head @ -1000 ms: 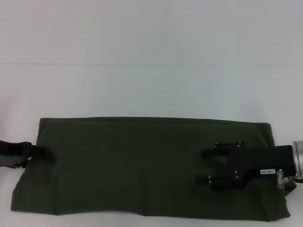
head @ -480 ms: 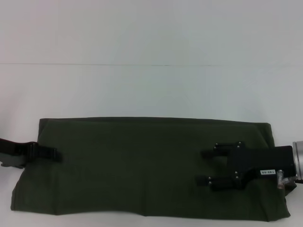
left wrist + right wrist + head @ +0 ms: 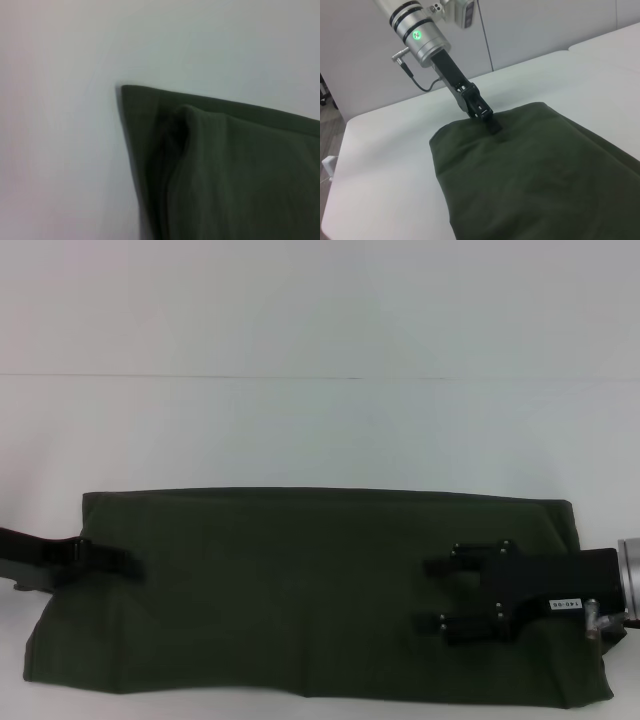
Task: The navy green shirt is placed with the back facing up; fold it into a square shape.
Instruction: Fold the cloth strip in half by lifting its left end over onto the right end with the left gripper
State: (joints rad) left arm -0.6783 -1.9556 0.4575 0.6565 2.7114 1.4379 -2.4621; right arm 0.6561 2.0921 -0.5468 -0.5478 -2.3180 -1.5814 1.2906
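Observation:
The navy green shirt [image 3: 300, 590] lies plain side up as a long, wide band on the white table [image 3: 320, 430]. My left gripper [image 3: 132, 562] reaches in low from the left and lies over the shirt's left edge; the right wrist view shows the left gripper [image 3: 492, 126] touching the shirt [image 3: 530, 185] at that end. My right gripper [image 3: 422, 592] is over the shirt's right part, open, fingers pointing left with bare cloth between them. The left wrist view shows a shirt corner [image 3: 225, 165] with a raised fold.
White tabletop [image 3: 60, 150] surrounds the cloth, with a wide bare strip behind it. The shirt's near edge runs close to the table's front. The left arm's silver wrist [image 3: 420, 37] with a green light rises above the shirt's end.
My left gripper has slid rightward, farther over the shirt's left edge. The right gripper and the shirt have stayed still.

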